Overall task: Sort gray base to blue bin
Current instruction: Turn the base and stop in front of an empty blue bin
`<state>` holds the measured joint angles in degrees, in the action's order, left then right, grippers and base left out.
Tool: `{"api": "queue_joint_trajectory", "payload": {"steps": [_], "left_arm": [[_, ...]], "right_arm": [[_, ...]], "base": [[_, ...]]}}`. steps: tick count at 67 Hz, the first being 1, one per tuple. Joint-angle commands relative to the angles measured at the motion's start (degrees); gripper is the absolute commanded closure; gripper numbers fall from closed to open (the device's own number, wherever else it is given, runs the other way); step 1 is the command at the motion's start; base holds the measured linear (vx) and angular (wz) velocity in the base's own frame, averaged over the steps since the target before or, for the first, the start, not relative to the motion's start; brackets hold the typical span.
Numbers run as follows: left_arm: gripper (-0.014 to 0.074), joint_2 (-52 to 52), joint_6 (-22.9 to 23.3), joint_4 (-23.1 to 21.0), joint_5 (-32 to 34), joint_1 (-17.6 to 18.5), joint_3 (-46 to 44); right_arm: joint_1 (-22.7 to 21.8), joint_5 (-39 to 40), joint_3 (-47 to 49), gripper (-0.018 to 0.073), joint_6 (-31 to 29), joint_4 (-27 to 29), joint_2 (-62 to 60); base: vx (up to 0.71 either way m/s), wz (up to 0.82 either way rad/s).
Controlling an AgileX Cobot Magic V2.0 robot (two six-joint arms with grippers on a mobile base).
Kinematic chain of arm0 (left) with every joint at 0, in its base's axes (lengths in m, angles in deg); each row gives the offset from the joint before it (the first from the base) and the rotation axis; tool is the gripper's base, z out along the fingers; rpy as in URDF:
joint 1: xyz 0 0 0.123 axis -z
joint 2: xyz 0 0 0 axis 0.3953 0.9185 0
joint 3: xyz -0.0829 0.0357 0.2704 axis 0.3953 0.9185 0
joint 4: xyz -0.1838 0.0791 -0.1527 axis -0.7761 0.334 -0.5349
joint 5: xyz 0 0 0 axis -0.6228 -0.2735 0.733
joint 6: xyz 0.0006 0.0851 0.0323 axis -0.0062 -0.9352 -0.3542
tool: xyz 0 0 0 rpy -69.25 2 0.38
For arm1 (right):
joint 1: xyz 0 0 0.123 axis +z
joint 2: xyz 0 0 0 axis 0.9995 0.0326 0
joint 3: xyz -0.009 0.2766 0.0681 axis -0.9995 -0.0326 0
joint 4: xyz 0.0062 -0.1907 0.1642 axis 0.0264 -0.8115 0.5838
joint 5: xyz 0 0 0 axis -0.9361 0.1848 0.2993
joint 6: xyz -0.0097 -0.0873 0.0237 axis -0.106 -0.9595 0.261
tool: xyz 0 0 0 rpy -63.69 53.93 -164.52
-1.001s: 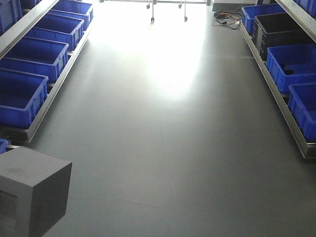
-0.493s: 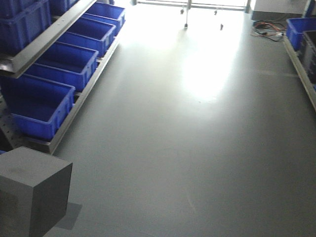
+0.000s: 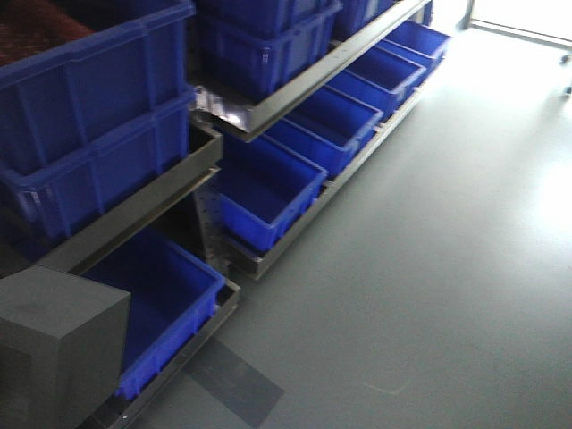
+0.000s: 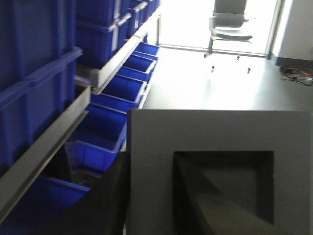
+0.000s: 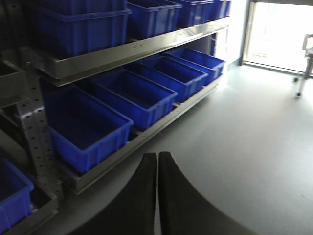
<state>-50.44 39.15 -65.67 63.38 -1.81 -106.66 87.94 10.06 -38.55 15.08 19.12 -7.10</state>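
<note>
The gray base [image 3: 58, 344] is a matte gray block at the lower left of the front view, held above the floor. In the left wrist view it [image 4: 151, 142] fills the lower right, its square recess facing the camera. My left gripper [image 4: 151, 200] is shut on it, one dark finger [image 4: 105, 205] outside its left wall and one inside the recess. Several alike open blue bins stand on the rack; the nearest [image 3: 174, 299] is just right of the base. I cannot tell which is the task's bin. My right gripper [image 5: 157, 159] is shut and empty above the floor.
A metal rack [image 3: 295, 89] with two tiers of blue crates runs along the left. Its bottom rail [image 3: 268, 259] lies on the gray floor [image 3: 429, 268]. A wheeled chair [image 4: 230, 24] and cables [image 4: 296, 76] are far off by the bright doorway.
The front view has swung left: the open aisle is replaced by the left rack close up. The gray base stays at the lower left corner, still held.
</note>
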Motion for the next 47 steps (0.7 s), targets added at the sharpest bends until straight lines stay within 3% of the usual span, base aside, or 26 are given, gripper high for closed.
{"api": "queue_joint_trajectory", "payload": {"steps": [1, 47], "left_arm": [[0.0603, 0.48, 0.5, -0.66, 5.91, 0.48, -1.82], [0.0603, 0.48, 0.5, -0.66, 5.91, 0.48, -1.82]], "right_arm": [[-0.09, 4.49, -0.32, 0.0564, -0.69, -0.49, -0.42], [-0.09, 4.56, -0.32, 0.0564, -0.69, -0.49, -0.42]], "base": [[0.27, 0.97], [0.21, 0.83]]}}
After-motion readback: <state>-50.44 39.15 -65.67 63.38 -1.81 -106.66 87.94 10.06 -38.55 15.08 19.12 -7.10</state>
